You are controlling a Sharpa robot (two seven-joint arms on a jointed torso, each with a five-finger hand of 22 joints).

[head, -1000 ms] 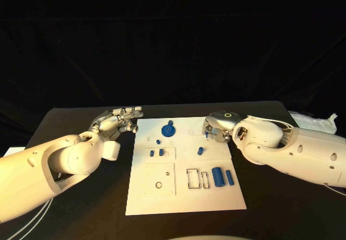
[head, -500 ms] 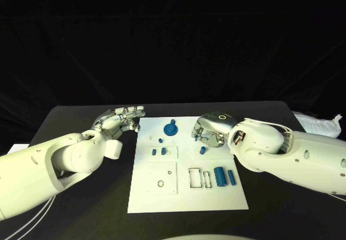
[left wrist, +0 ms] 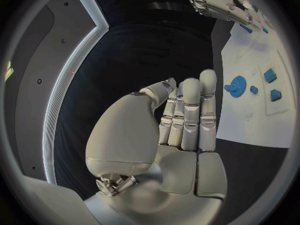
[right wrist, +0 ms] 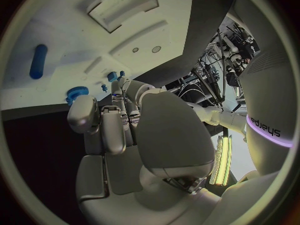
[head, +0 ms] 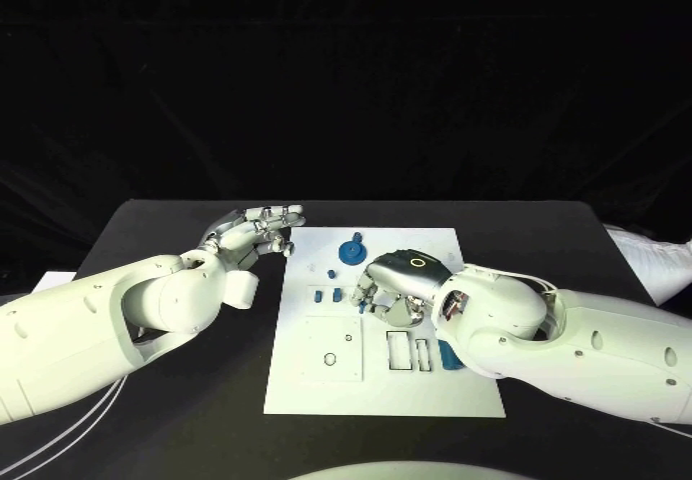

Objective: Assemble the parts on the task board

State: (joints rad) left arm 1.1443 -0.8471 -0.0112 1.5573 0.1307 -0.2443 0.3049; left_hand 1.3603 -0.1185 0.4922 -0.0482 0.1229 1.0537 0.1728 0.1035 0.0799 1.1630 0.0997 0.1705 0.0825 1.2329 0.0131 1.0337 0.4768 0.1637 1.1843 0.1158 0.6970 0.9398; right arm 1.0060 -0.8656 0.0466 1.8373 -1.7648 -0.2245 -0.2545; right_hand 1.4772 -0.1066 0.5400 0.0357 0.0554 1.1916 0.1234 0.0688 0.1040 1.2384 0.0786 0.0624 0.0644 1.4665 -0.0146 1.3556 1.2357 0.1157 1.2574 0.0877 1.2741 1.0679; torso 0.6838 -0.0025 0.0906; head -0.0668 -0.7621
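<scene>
1. White task board [head: 325, 385] lying mid-table on the black table [head: 159, 420], long side running away from the robot.
2. Right hand [head: 392, 288] over the board's middle, fingers curled down toward the surface; in the right wrist view [right wrist: 119, 120] fingers bent inward close together, nothing plainly seen between them, so cannot tell whether a part is pinched.
3. Small blue parts [head: 320, 295] lying just beside the right fingertips, on their left-arm side; a small peg [head: 333, 273] a little farther up the board.
4. Blue gear-like disc [head: 353, 249] near the board's far end, apart from both hands.
5. Blue cylinder [head: 449, 355] beside the rectangular slots [head: 405, 352], partly hidden under the right forearm.
6. Left hand [head: 257, 232] off the board's far left-arm corner, above the table, fingers straight and side by side, holding nothing; same in the left wrist view [left wrist: 181, 120].
</scene>
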